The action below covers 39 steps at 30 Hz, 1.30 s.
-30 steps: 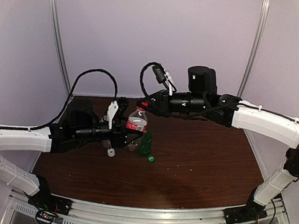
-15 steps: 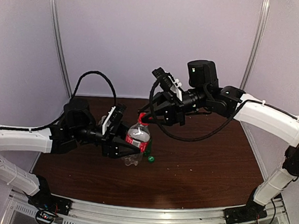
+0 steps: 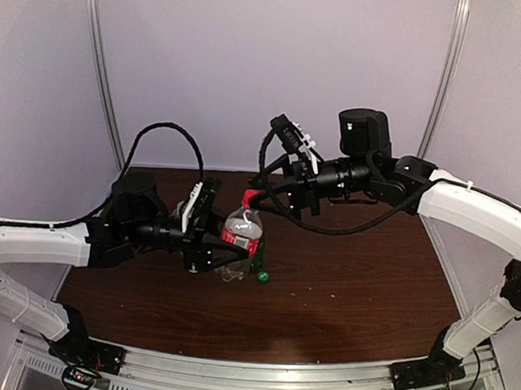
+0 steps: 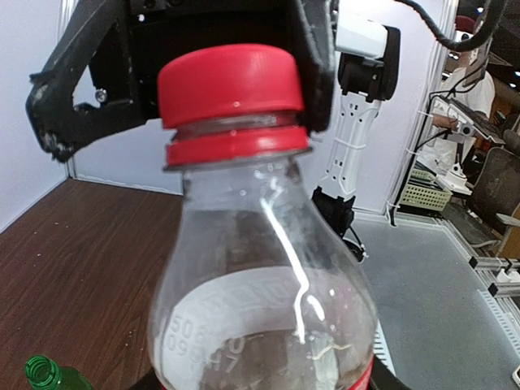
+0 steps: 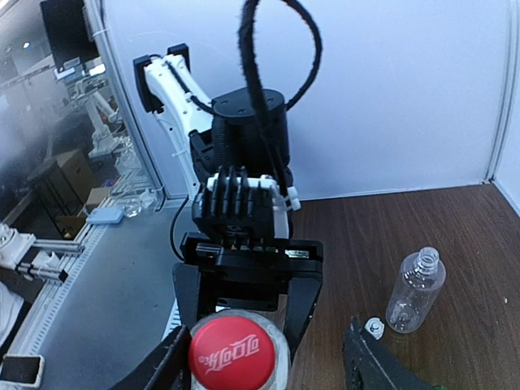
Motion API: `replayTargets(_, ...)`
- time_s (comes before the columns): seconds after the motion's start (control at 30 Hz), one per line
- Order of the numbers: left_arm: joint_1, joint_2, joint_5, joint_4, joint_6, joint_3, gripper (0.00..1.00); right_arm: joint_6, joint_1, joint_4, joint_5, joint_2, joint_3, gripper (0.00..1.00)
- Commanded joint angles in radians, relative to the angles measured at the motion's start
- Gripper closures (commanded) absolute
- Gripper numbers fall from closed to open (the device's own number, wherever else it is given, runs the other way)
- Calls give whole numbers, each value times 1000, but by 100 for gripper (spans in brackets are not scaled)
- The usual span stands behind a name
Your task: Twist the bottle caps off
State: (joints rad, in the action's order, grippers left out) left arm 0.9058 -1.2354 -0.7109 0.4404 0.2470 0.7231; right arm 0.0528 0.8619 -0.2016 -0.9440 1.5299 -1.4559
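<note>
Though blurred, script on red cap [image 5: 231, 355]

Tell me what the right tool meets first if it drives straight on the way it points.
The red cap, most likely: it sits between the right tool's open fingers, atop the bottle gripped by the left tool. Depth is hard to judge.

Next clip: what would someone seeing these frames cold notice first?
The red cap stands out in the left wrist view, sitting on a clear red-labelled bottle that the left claw grips left of the table's middle. The right claw straddles that cap with its jaws open. Beside them, an uncapped clear bottle sits on the dark wooden table.
</note>
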Motion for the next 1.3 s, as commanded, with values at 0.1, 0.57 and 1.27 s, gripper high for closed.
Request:
replayTargets(0.1, 8, 14, 170, -44, -56, 46, 71, -232, -6, 56, 264, -91, 8, 28)
replayTargets(0.57, 10, -2, 360, -72, -39, 62, 71, -419, 24, 39, 488, -35, 9, 17)
replayTargets(1.27, 10, 5, 406, -91, -50, 52, 71, -420, 62, 62, 416, 43, -31, 59)
